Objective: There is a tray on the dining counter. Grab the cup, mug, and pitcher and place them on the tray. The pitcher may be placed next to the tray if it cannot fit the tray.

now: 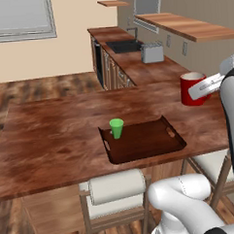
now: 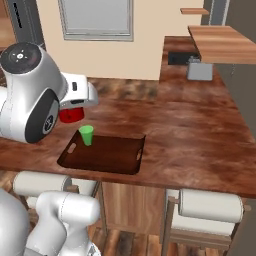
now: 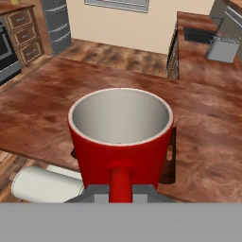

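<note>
My gripper [image 3: 120, 191] is shut on the handle of the red mug [image 3: 120, 137], which stays upright and empty. The mug [image 1: 192, 89] hangs in the air above the dining counter [image 1: 52, 137], up and to the right of the dark brown tray [image 1: 149, 142]. From the hand camera, bits of the tray [image 3: 171, 158] peek out beneath the mug. The green cup [image 1: 116, 128] stands upright inside the tray near its far left corner. From the right side the cup [image 2: 87, 135] and tray [image 2: 107, 156] show, with the mug [image 2: 70, 115] half hidden behind my arm. The pitcher is out of view.
A grey toaster [image 1: 152, 53] and a dark sink [image 1: 125, 45] sit on the back counter. Stools with white padded backs [image 1: 118, 187] [image 2: 210, 205] stand along the dining counter's near edge. A wooden shelf [image 1: 187, 27] hangs at the right.
</note>
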{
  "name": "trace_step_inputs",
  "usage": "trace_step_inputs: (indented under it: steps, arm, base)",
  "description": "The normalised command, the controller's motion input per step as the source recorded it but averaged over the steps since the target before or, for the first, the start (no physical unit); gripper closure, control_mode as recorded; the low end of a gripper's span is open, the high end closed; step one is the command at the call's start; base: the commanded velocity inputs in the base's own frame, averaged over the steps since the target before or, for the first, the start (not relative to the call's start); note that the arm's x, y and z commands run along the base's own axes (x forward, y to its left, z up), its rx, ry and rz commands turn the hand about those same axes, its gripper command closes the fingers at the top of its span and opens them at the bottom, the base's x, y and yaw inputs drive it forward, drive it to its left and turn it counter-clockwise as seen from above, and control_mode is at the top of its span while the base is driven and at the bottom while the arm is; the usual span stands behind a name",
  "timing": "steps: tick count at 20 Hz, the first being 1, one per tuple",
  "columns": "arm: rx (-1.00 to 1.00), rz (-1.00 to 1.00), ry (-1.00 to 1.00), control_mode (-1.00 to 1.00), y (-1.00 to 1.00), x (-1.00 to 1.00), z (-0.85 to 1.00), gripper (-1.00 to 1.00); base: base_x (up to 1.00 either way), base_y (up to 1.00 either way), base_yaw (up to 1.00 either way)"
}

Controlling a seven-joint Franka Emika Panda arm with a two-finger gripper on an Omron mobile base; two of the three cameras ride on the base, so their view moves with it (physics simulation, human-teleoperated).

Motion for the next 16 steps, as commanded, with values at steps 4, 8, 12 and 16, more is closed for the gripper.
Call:
trace_step_inputs:
  steps: [4, 8, 12, 16]
  arm:
    - [0.0, 0.0, 0.0, 1.0, 0.0, 0.0, 0.0, 1.0]
    - [0.0, 0.01, 0.0, -1.0, 0.0, 0.05, -0.05, 1.0]
    - [0.0, 0.11, 0.0, -1.0, 0.0, 0.28, -0.45, 1.0]
    - [0.02, 0.16, 0.0, -1.0, 0.0, 0.29, -0.71, 1.0]
  base:
    - [0.27, 0.0, 0.01]
    - [0.17, 0.0, 0.02]
    - [0.0, 0.0, 0.0]
    - [0.0, 0.0, 0.0]
